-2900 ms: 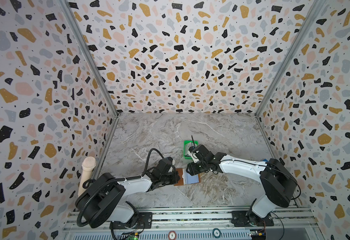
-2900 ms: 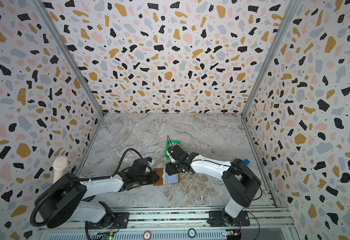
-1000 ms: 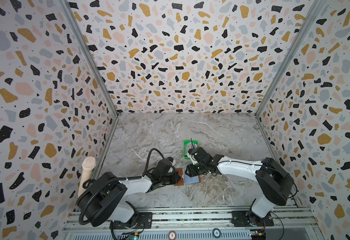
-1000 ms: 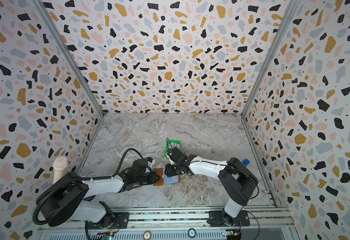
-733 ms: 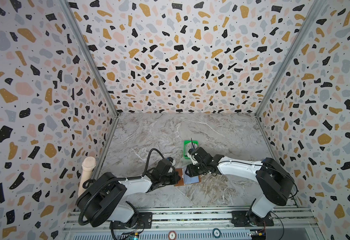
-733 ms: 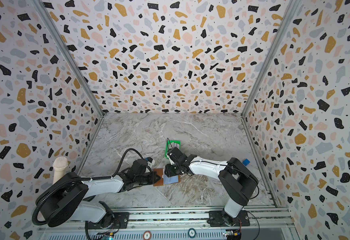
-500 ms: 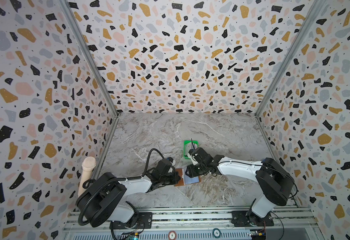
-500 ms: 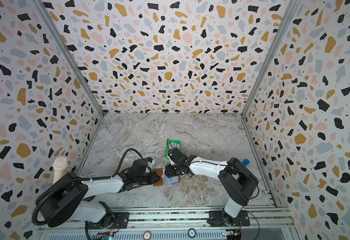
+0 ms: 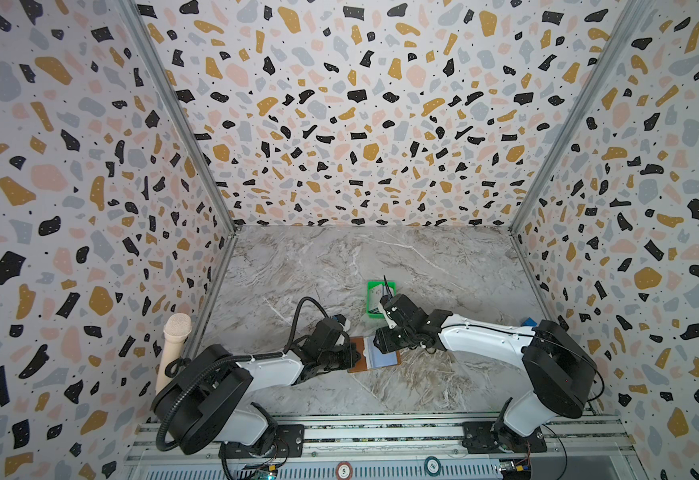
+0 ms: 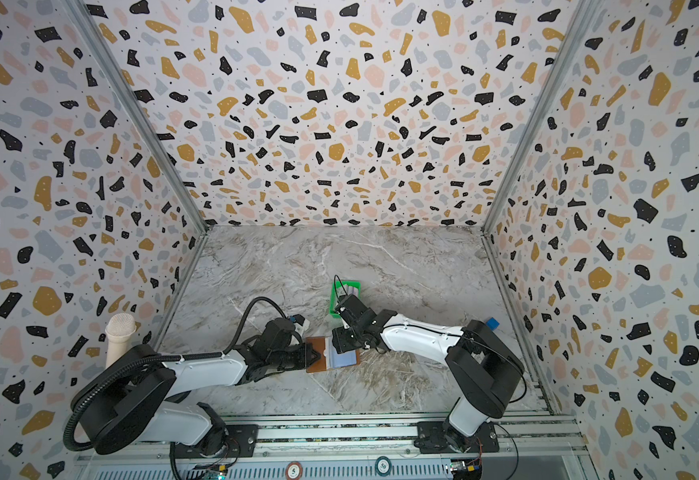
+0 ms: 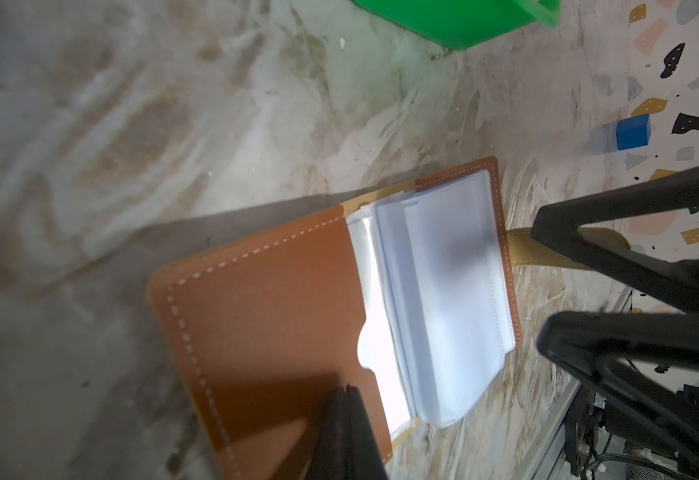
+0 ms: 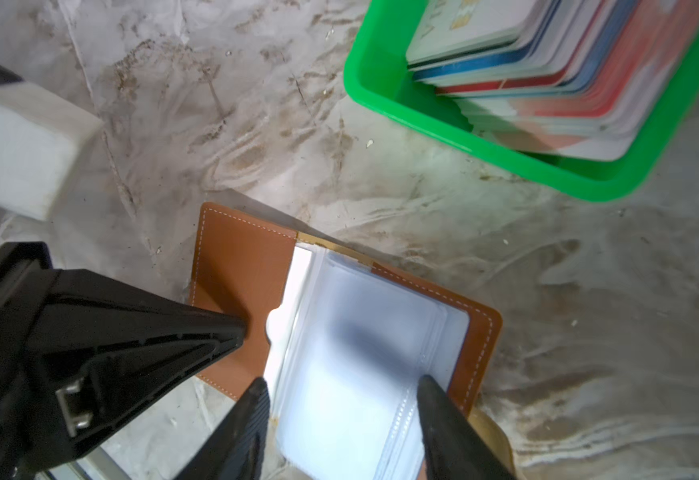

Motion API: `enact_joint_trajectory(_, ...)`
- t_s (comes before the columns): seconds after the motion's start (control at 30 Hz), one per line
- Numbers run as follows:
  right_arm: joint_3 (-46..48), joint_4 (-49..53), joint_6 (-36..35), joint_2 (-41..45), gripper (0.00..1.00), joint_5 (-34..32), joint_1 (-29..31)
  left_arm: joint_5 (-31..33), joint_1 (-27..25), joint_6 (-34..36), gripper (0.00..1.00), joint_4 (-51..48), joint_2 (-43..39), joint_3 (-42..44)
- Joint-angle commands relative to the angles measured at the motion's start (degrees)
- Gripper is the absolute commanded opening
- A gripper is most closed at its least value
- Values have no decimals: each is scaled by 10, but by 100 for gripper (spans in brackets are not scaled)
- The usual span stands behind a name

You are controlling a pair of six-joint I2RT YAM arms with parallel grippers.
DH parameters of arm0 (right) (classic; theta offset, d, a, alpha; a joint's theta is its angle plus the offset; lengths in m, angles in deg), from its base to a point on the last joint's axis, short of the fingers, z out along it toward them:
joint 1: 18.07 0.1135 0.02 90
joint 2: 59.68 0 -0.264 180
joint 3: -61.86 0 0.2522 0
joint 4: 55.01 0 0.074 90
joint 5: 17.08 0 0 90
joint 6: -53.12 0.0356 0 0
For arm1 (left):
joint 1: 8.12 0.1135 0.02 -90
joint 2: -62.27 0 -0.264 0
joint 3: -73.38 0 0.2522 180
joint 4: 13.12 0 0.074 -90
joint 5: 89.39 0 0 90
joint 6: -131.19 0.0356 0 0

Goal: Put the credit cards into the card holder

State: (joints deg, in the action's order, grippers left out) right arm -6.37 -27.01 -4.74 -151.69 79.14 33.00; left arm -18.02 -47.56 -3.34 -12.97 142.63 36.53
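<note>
Meanwhile the right gripper (image 12: 341, 384) hung part-open, empty, over the card holder (image 12: 239, 270); the shut left gripper (image 11: 345, 392) pinned its flap. The credit cards (image 12: 547, 83) sat in the green tray (image 12: 374, 95) just beyond, nearer the right arm.

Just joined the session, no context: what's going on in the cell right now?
Two arms are working on the card holder, which lies open on the table. The left gripper is shut, its tips resting on the brown cover. The right gripper is open over the clear sleeves and holds no card. The credit cards sit stacked in the green tray nearby; no card shows in the sleeves yet.
</note>
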Motion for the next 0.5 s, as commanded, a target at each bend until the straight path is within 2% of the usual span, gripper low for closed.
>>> enact_joint_trajectory(0.0,-23,19,-19,-14,54,13,3,-5,2,9,0,-24,-3,-9)
enact_joint_trajectory(0.33,-25,25,-31,-42,52,-21,3,-3,1,12,0,-27,1,-10)
enact_joint_trajectory(0.47,-18,13,-33,-49,51,-2,3,-4,2,12,0,-24,2,-9)
